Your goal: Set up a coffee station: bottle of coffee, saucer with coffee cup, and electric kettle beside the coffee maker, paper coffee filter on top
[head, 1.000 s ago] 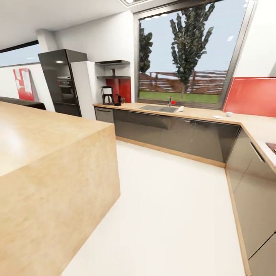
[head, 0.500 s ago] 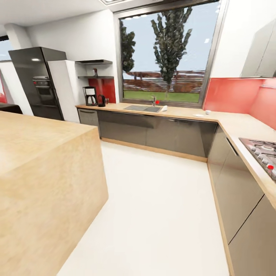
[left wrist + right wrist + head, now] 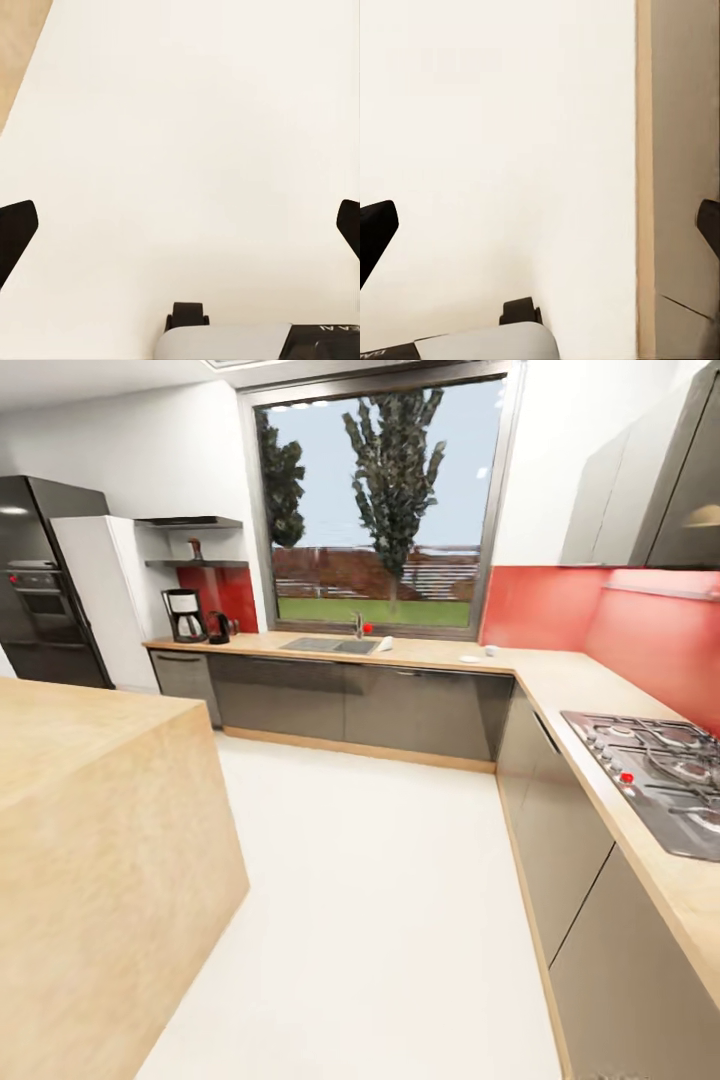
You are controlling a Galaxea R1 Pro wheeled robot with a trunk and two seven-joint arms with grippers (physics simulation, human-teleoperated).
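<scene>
Left end effector (image 3: 180, 225) and right end effector (image 3: 540, 225) spread wide, empty, over white floor (image 3: 380, 880). Wood island (image 3: 90, 840) near left. Far worktop (image 3: 420, 653): coffee maker (image 3: 184, 615) beside kettle (image 3: 218, 627), saucer (image 3: 470, 659), cup (image 3: 490, 651). Bottle (image 3: 196, 548) on shelf (image 3: 195, 563).

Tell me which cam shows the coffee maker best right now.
Head view. The coffee maker stands far off at the left end of the counter, with the kettle beside it, small but recognisable. Both wrist views look down at pale floor between spread fingers, so they give nothing on it.
</scene>
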